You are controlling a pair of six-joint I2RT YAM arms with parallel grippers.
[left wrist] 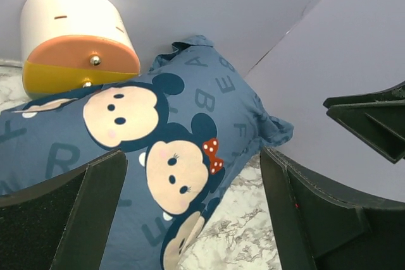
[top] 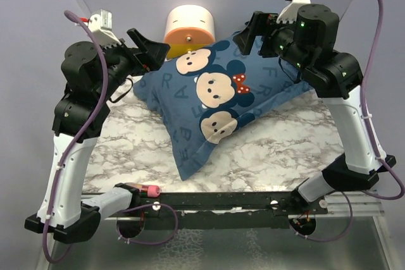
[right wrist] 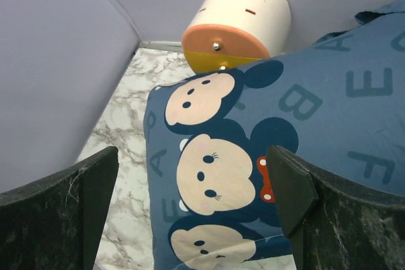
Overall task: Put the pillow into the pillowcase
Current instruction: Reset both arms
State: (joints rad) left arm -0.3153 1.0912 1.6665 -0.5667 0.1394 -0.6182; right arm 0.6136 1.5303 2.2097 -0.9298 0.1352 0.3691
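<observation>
Below and between the left pincer (top: 154, 53) and right pincer (top: 250, 31), both gaping wide and holding nothing: plump pillowcase (top: 215, 93) on the marble surface (top: 285, 137), no white pillow showing, likely already inside, soft, light, squashy, so best pinched at a slack corner hem.

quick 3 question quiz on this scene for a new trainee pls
1. True or false: the left gripper is shut on the pillowcase.
2. What stands beyond the pillowcase? A a white box; B a cream-and-orange cylinder; C a bottle.
3. Fill in: of the three mouse faces, the red polka-dot bow sits on the ___ one.
Key: 1 false, it and the right gripper are both open; 2 B; 3 middle.
</observation>
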